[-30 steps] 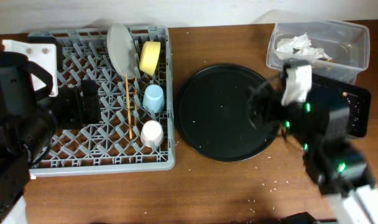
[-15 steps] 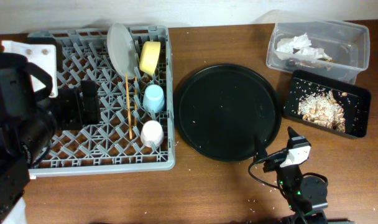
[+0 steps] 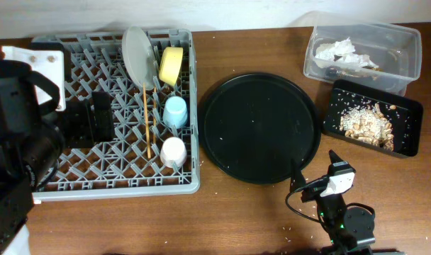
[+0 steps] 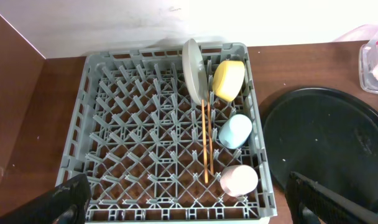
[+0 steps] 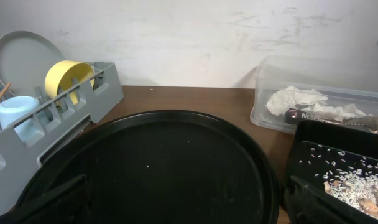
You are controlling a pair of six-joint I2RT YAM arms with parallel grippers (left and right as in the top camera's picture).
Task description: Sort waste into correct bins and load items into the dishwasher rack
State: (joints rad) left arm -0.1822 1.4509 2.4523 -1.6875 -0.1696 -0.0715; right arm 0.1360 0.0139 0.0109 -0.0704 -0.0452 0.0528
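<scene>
Left gripper (image 4: 188, 183) and right gripper (image 5: 188, 182): fingers cropped, jaws wide apart, empty. Grey rack (image 4: 145, 52) holds upright plate (image 4: 193, 68), far right.

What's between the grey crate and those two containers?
In the overhead view, a large round black tray, nearly bare, lies between the grey rack and the clear tub and shallow black tray.
</scene>
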